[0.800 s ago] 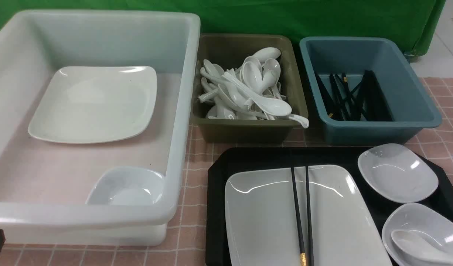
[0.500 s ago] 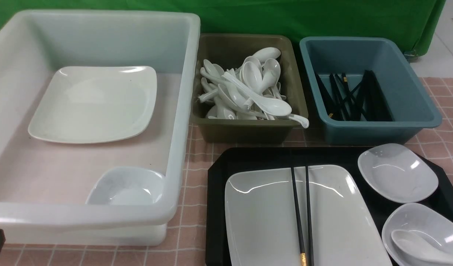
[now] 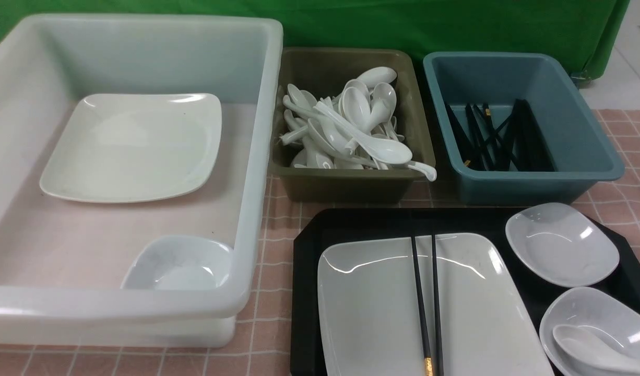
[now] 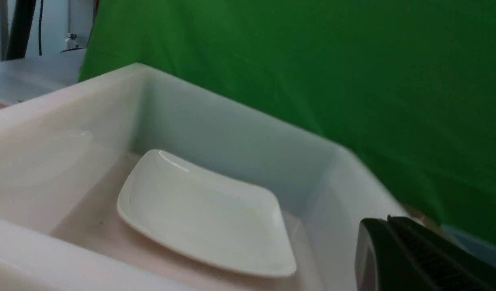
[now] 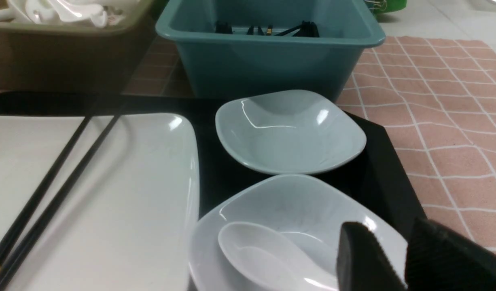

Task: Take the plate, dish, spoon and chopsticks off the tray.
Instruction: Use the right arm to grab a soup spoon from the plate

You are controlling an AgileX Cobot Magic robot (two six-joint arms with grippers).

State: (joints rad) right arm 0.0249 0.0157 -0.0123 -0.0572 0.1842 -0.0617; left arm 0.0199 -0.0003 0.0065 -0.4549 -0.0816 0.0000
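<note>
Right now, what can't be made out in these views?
- Near edge of the tray: cut off by the front view's lower edge.
- Tip of the spoon's handle: beyond the front view's right edge.
- Chopstick count in the blue tub: front view, dark overlapping sticks.

Olive tub [image 3: 351,185] — white spoons heaped inside; green cloth [image 3: 351,23] behind — bottle [image 4: 71,41], probably, beyond.

L gripper [image 4: 387,220]: fingers shut, tips together, nothing btwn them. R gripper [image 5: 383,226]: fingertips slightly apart, blurry, nothing btwn. Both seen only in own wrist cams; arms out of front view.
</note>
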